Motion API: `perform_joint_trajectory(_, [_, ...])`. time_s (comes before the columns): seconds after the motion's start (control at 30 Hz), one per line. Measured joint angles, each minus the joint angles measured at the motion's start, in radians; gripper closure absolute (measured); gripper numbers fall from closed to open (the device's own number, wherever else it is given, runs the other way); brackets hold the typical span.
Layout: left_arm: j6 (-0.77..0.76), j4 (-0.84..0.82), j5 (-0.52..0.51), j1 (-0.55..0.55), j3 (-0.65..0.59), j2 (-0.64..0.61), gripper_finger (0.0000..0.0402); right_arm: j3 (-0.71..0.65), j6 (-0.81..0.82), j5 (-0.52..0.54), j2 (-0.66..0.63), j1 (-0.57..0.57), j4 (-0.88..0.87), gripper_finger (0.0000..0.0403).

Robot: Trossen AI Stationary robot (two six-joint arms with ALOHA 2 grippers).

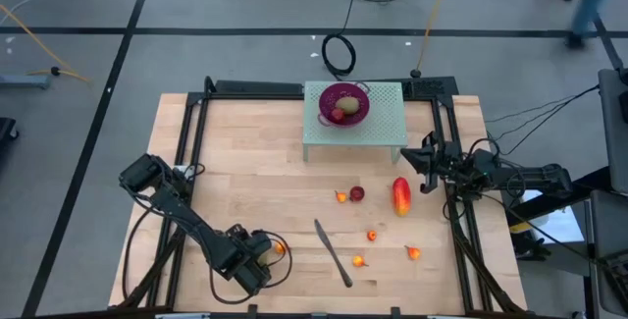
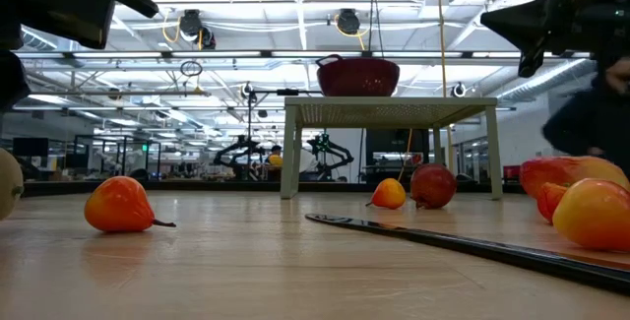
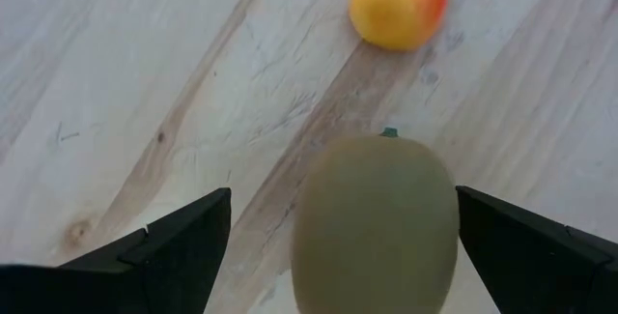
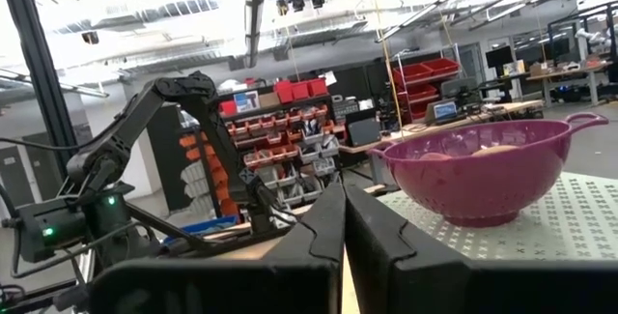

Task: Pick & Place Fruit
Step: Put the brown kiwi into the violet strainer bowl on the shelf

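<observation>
Kiwi [image 3: 375, 222] lies on the wooden counter [image 1: 245, 182] near its front left part, sitting between the spread fingers [image 3: 164, 256] of the left pincer [image 1: 257, 257], which is low over it; neither finger touches the fruit. Just beyond the kiwi rests a small orange-red fruit [image 3: 398, 5], close to it but apart.

Right pincer [image 1: 426, 157] hovers at the right side of the counter beside the raised perforated stand [image 1: 388, 123], its two fingers [image 4: 319, 246] pressed together with nothing between them. On that stand sits the purple colander [image 1: 343, 103], which holds a kiwi and a dark red piece.

Out on the open counter, the red-yellow mango [image 1: 400, 196] lies near the right pincer. To its left are a dark red round fruit [image 1: 357, 193] and a tiny orange-red one [image 1: 340, 197], almost touching each other. Three more tiny orange-red pieces are scattered nearer the front: one [image 1: 372, 235] below the mango, one [image 1: 358, 260] beside the knife, one [image 1: 412, 252] farther right. The dark-handled knife [image 1: 333, 252] lies diagonally between the left pincer and these pieces.
</observation>
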Motion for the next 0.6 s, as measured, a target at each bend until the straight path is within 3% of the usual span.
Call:
perform_joint_trajectory(0.43, [0.019,-0.001,0.047,0.0,0.0,0.0,0.0013,0.0,0.0,0.0,0.0,0.0,0.002,0.0403])
perform_joint_trajectory(0.6, [0.019,-0.001,0.044,0.0,0.0,0.0,0.0062,0.0,0.0,0.0,0.0,0.0,0.002,0.0403])
